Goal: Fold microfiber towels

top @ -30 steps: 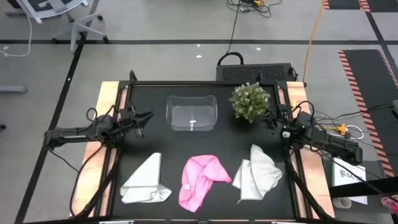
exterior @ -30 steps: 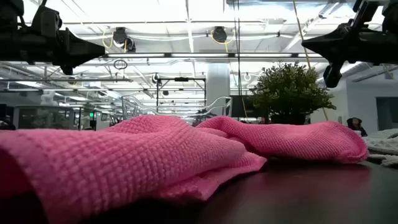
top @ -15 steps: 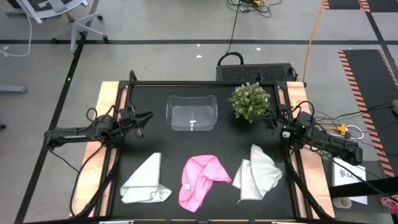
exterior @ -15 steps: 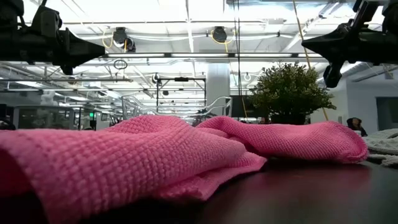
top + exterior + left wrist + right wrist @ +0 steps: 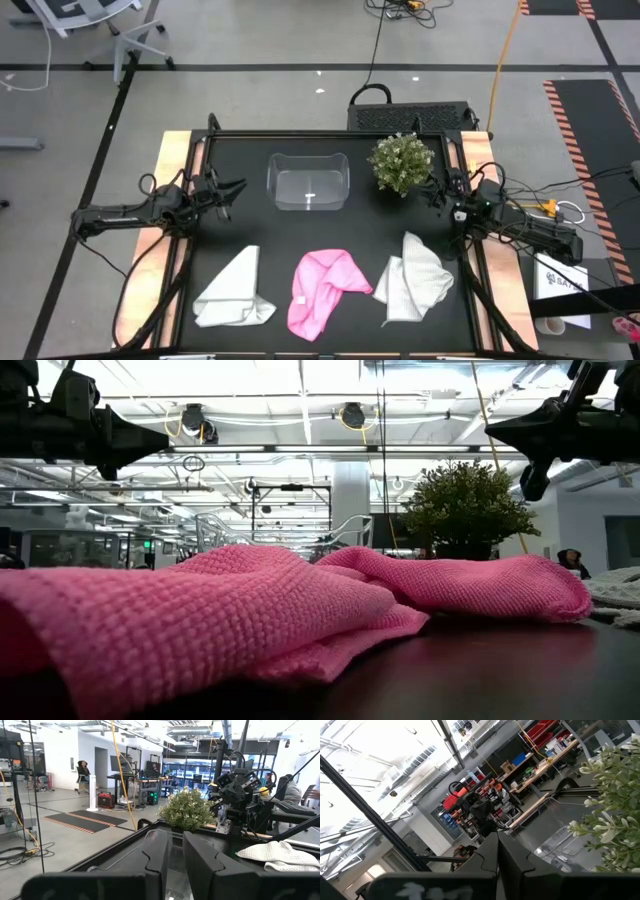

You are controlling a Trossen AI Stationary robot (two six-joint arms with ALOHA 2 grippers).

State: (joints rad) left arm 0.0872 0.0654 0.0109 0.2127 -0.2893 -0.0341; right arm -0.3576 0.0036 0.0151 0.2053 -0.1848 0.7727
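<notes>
Overhead, three microfiber towels lie in a row along the near edge of the black tabletop (image 5: 250, 225): a pale grey towel (image 5: 234, 291) on the left, a pink towel (image 5: 320, 287) in the middle, and a white towel (image 5: 415, 277) on the right. All three are rumpled and loosely heaped rather than flat, and each lies apart from its neighbours. None is touched by either arm.

Further back on the tabletop stands a clear plastic bin (image 5: 308, 181), and just beside it to the right a small potted plant (image 5: 401, 163).

The left claw (image 5: 231, 189) hangs above the left side of the tabletop, well apart from the towels, pointing toward the bin. Its two fingers (image 5: 160, 862) stand only a narrow slit apart — nothing is between them.

The right claw (image 5: 437, 193) hangs at the right side, close to the plant and behind the white towel. Its fingers (image 5: 492, 855) are pressed together, empty.

From table height the pink towel fills the foreground in soft folds, its waffle weave plain to see, with the plant behind it and both arms held high — one in each upper corner.
</notes>
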